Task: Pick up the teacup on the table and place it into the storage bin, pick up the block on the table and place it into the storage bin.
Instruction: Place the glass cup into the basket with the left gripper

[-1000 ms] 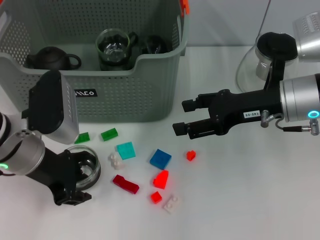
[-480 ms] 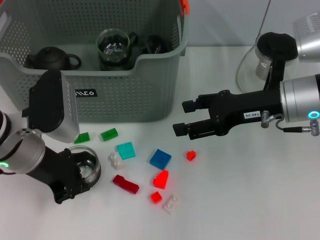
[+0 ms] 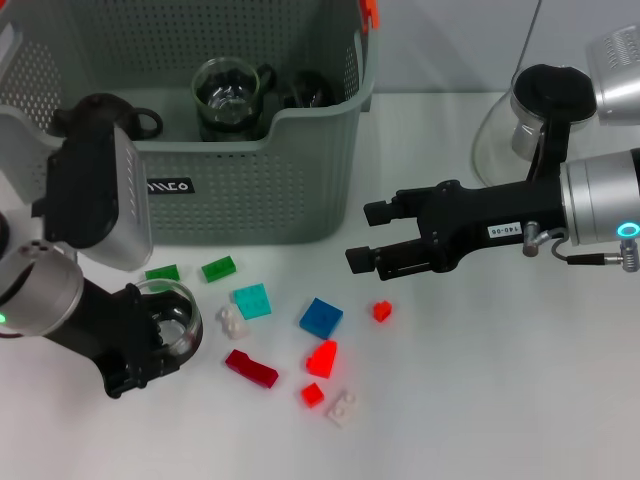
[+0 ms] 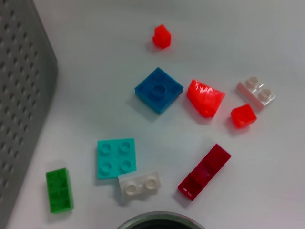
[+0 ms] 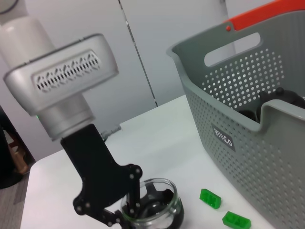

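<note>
In storage bin [image 3: 250, 190]: glass mug [image 3: 225, 95], dark teapot [image 3: 105, 115]. Left gripper [image 3: 165, 335] clamps teacup [image 3: 170, 320]; right gripper [image 3: 370, 235] parted, empty.

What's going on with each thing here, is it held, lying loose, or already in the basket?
Left gripper: shut on the glass teacup.
Glass teacup: held by the left gripper, upright, in front of the bin.
Right gripper: open, holding nothing, above the table right of the bin.
Storage bin: on the table, holding a black teapot and a glass cup.
Blocks: loose on the table.
</note>
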### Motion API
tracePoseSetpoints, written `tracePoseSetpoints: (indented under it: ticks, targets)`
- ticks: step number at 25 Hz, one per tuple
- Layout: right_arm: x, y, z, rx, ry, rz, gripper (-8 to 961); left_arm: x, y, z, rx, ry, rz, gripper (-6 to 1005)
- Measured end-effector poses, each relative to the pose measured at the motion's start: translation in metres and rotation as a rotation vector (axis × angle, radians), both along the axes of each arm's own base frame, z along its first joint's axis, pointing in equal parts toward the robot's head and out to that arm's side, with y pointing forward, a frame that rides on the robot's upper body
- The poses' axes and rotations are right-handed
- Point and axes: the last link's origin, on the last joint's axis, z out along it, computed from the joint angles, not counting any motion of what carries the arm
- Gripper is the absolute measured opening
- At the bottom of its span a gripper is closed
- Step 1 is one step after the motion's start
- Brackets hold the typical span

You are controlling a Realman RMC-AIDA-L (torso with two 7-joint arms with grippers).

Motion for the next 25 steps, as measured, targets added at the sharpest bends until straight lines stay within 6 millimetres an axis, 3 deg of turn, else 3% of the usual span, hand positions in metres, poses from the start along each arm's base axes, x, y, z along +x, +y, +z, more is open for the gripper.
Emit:
tracePoseSetpoints:
  ticks: [8,13,18,25]
  targets:
    - [0.0,0.001,0.001,0.004,-0.002,0.008,851,0.008,-0.002,0.008,0.024,-0.039,0.039,42]
    - [-0.001,0.002,0.002,0.005,-0.008,0.02,851,0.021,-0.009,0.025,0.02,-0.158,0.08,43]
    - [-0.001,0.002,0.002,0.008,-0.012,0.033,850,0.038,-0.004,0.057,0.057,-0.377,0.146,43]
    - [0.0,0.0,0.001,0.008,-0.013,0.045,850,0.051,0.023,0.107,0.239,-0.506,0.175,44]
